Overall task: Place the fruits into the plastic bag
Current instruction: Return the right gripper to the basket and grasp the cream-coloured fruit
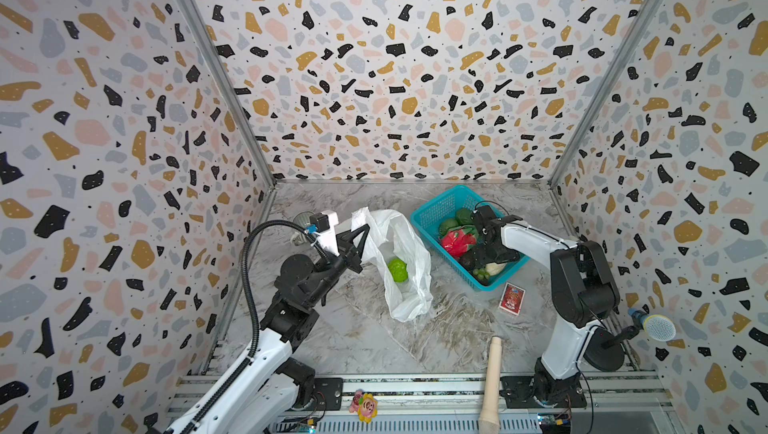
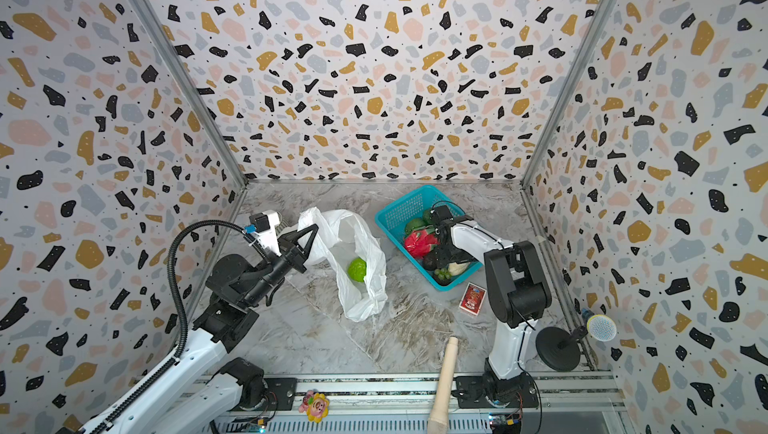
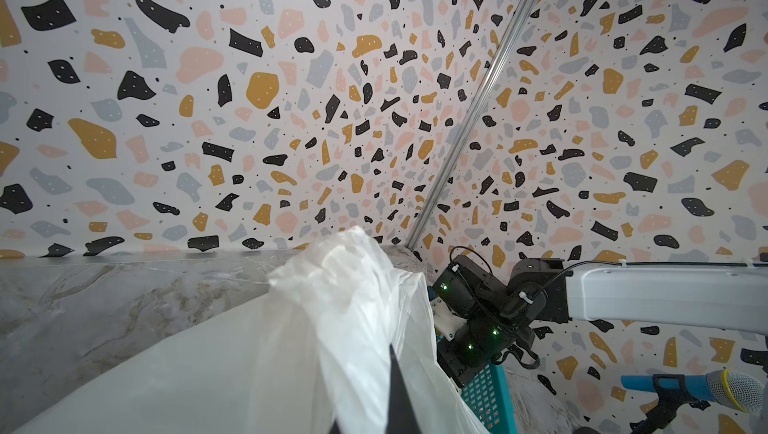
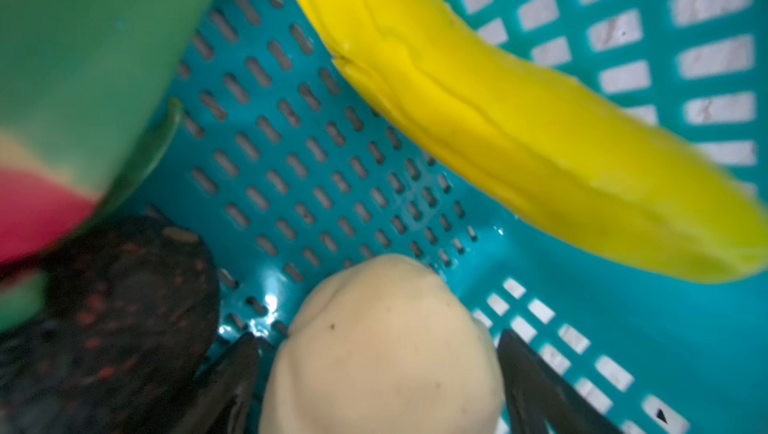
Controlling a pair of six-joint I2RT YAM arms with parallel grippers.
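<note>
- counter (image 1: 353, 340): grey marbled surface inside terrazzo-patterned walls.
- plastic bag (image 1: 405, 236): white and crinkled. It lies left of centre on the counter with its mouth pulled up toward the left arm. It holds one fruit, the lime-green bumpy ball (image 1: 397, 269).
- left gripper (image 1: 362, 236): fingers closed tight on the bag's upper edge, holding that edge off the counter.
- teal basket (image 1: 432, 211): just beside the bag, on its right. It contains the dragon fruit (image 1: 457, 240), dark green round fruits (image 1: 449, 226), avocado (image 4: 112, 307), green grapes (image 1: 482, 274), cream lumpy piece (image 4: 382, 386) and a yellow banana-shaped piece (image 4: 519, 140).
- right gripper (image 4: 377, 335): inside the basket, fingers spread wide on either side of the cream lumpy piece. Whether they press it cannot be told.
- red card packet (image 1: 512, 297): flat on the counter, near the basket's front corner.
</note>
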